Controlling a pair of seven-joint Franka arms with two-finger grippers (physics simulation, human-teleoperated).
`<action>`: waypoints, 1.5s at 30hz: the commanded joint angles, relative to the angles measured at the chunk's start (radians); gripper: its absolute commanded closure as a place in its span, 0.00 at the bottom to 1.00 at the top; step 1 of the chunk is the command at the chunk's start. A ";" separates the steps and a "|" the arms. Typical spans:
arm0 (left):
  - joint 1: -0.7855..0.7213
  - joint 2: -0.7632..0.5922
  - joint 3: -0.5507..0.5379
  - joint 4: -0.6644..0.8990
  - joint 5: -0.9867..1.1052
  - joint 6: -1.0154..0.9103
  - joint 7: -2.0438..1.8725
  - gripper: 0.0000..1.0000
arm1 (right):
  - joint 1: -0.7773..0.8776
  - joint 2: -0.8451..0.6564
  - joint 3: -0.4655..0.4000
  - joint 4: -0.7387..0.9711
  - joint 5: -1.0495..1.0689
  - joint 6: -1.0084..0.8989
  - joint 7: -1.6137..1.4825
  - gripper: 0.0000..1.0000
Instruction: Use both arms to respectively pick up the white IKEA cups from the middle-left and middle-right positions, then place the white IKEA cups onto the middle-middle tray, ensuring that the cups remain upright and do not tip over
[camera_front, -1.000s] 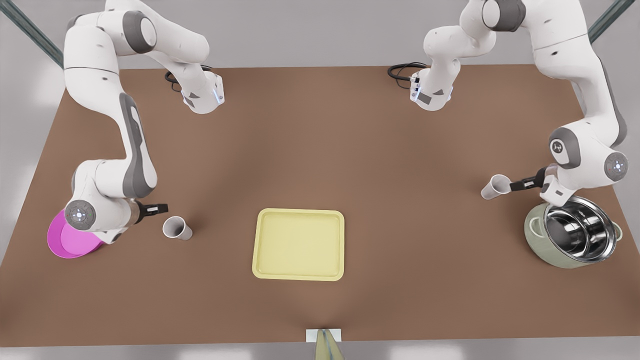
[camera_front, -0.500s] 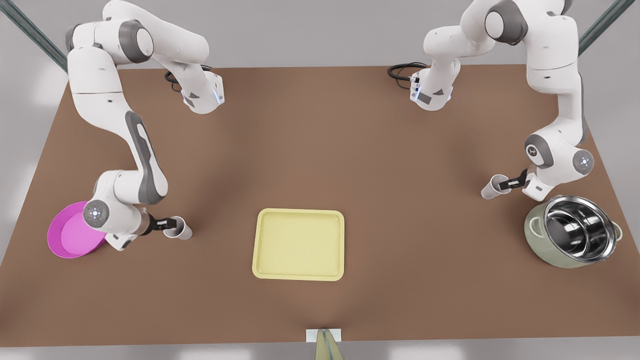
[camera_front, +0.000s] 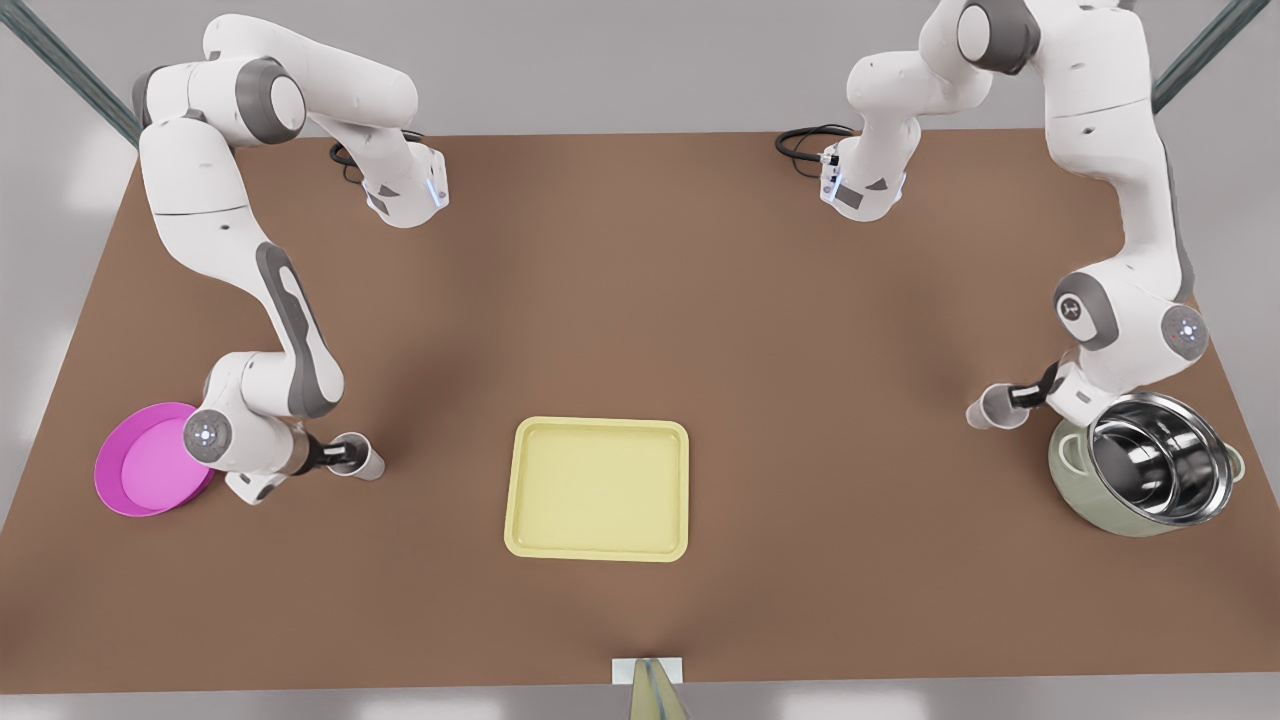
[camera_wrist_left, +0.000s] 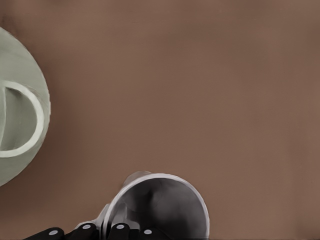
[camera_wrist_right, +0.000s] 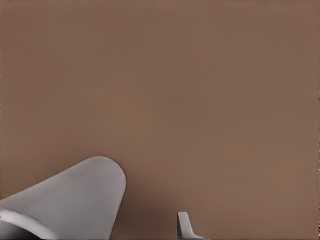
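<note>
left gripper (camera_front: 1018, 396): at the front view's right, against the rim of the cup by the pot (camera_front: 988, 410); we cannot tell whether it has closed on the cup.
right gripper (camera_front: 338, 457): at the front view's left, against the cup by the plate (camera_front: 365, 462); again we cannot tell how firm the hold is.
cups: both are well apart from the tray (camera_front: 597, 487), one on each side, and seem upright.
tray: lies between them on the table (camera_front: 640, 300), with nothing on it.
step, as we judge it: securing both cups before carrying them inward.
risk, loose hold: a grip on the rim alone could let a cup swing or slip when lifted.
risk, neighbours: the pot (camera_front: 1150, 465) sits just beside the left wrist, and the plate (camera_front: 145, 470) just behind the right; a careless swing could knock them.
risk, set-down: catching the tray's raised edge could tip a cup.
</note>
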 joint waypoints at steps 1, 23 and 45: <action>-0.023 0.029 -0.148 0.144 -0.006 -0.213 -0.386 0.79 | 0.001 -0.001 0.000 0.005 -0.006 0.014 -0.015 0.66; -0.497 0.663 -0.320 0.806 0.036 0.033 -1.488 0.77 | 0.378 0.081 0.126 0.289 0.099 -0.027 0.374 0.79; -0.138 0.176 -0.329 0.828 0.306 -0.906 -0.444 0.00 | 0.423 0.184 0.118 0.309 0.086 0.042 0.382 0.00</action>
